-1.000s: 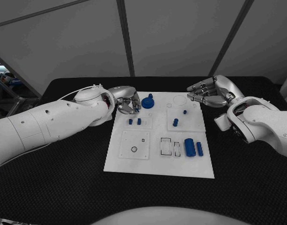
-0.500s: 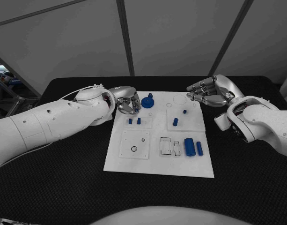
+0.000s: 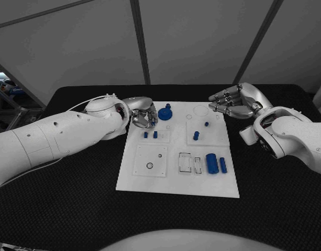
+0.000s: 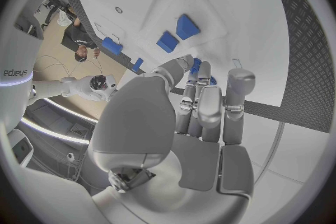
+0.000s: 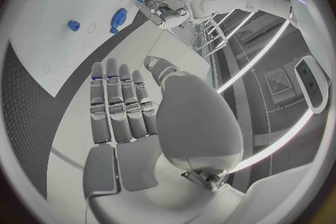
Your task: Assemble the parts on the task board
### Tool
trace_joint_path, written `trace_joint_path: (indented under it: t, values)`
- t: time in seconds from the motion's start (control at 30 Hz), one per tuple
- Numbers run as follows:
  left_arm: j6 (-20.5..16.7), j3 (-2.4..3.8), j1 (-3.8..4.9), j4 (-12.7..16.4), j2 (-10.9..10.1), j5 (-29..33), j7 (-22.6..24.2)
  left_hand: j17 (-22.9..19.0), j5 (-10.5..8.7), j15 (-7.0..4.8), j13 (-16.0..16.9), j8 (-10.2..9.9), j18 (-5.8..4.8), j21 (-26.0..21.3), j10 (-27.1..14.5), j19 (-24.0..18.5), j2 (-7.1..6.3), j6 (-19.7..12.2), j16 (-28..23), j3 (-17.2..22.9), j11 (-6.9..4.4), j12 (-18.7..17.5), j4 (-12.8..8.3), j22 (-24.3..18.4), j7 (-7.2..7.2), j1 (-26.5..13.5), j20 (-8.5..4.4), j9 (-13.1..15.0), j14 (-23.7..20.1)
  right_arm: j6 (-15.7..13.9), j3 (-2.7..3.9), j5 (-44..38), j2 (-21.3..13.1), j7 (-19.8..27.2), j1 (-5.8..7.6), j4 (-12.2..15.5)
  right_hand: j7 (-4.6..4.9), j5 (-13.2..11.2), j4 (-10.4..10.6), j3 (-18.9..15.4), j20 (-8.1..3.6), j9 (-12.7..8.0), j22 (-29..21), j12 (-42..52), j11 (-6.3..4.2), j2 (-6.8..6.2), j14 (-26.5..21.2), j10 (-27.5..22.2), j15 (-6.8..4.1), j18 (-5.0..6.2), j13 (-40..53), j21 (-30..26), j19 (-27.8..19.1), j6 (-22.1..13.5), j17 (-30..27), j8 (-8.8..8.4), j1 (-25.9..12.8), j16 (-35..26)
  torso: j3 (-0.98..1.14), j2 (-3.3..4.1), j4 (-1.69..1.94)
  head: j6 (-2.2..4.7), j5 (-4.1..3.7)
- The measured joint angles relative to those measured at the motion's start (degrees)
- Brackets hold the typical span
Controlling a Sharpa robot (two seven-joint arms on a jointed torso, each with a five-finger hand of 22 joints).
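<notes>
The left hand's fingers [image 4: 210, 101] are lying close together and curled in toward the thumb, holding a small blue part between thumb and fingertips. The left hand [image 3: 141, 111] is hovering at the far left corner of the white board [image 3: 172, 183], just beside the round blue part [image 3: 165, 113]. The right hand's fingers [image 5: 119, 106] are lying side by side, extended, with the thumb set apart and nothing in the palm. The right hand [image 3: 233, 102] is hanging off the board's far right corner, over the black table [image 3: 54, 209].

Two small blue pegs [image 3: 150, 135] are standing left of center; two long blue cylinders [image 3: 216, 163] are lying near the right edge. The near half of the board and the table around it are offering open room.

The left wrist view is showing two blue blocks [image 4: 177, 34] close beyond the fingertips; the right wrist view is showing the opposite hand across the board.
</notes>
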Motion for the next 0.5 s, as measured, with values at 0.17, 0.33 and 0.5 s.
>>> trace_joint_path:
  t: [0.17,0.33,0.5]
  values:
    - [0.06,0.0,-0.02,-0.3,0.21,0.01,0.01,0.0,0.01,0.0,0.0,0.0,0.0,0.0,0.0,0.0,-0.17,0.0,0.0,0.0,0.0,0.0,0.0,-0.01,0.0,-0.17,0.0,-0.07,0.0,0.0,0.0,0.0,0.0,0.0,0.0,0.03,0.0,0.03,0.0,0.0,0.0,0.0,0.0,0.0,0.0,0.0,0.0,0.0,0.0,0.0,0.0,0.0,0.0,0.0,0.0,0.0,0.0,0.0,0.01,-0.01,0.0,0.02,0.03]
    - [0.09,0.01,-0.09,-0.44,0.28,0.02,0.01,-0.03,0.01,0.0,0.01,-0.23,0.0,0.0,0.0,0.0,-0.16,0.0,0.0,0.0,0.0,-0.28,0.0,-0.02,0.0,-0.28,0.0,-0.13,0.0,0.0,0.0,0.0,0.01,0.0,0.0,0.03,0.0,0.41,0.0,0.0,0.0,0.0,-0.09,0.0,0.0,0.0,0.0,0.0,0.0,0.0,0.0,0.0,0.0,0.0,-0.05,0.0,0.0,0.0,0.01,-0.01,-0.01,0.02,0.08]
    - [0.18,0.01,-0.18,-0.68,0.34,0.03,0.0,-0.83,0.01,0.0,-0.06,-1.01,0.0,-0.78,-0.26,0.0,-0.3,-0.34,0.0,-0.16,0.26,-1.36,0.16,-0.48,0.34,-0.89,0.0,-0.54,0.0,0.0,0.0,0.0,0.01,0.0,0.0,0.03,0.0,0.41,0.0,0.0,0.0,0.0,-0.09,0.0,0.0,0.0,0.0,0.0,0.0,0.0,0.0,0.0,0.0,0.0,-0.05,0.0,0.0,0.0,0.01,-0.01,-0.01,0.02,-0.01]
